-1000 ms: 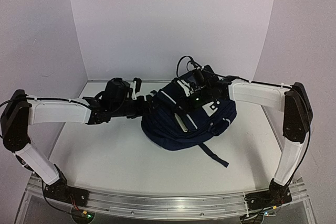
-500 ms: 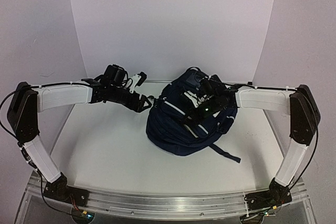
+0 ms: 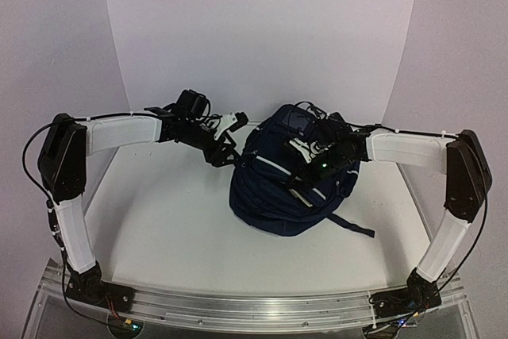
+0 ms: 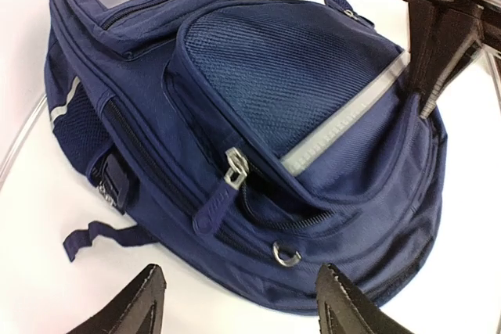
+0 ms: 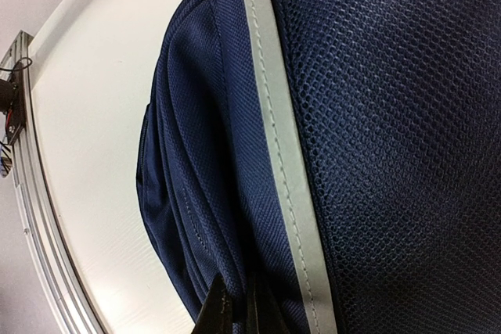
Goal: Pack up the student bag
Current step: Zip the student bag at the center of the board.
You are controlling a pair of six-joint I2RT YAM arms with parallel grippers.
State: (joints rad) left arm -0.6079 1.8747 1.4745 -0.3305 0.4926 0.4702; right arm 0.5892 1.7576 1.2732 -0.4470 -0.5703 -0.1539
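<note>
Pocket opening seems underway; right gripper (image 5: 233,310) pinches student bag (image 4: 258,76) rim; left gripper (image 4: 241,287) wide, empty; next, catch zip pull (image 4: 233,170).

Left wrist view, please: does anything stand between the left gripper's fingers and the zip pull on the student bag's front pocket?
Nothing visible does. The left gripper is open, just short of the student bag, with its zip pull straight ahead and unobstructed. The right gripper pinches the bag's far edge, off to the side.

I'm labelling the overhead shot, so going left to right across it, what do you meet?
Left arm's black elbow → left fingers → student bag → right arm's black elbow.
</note>
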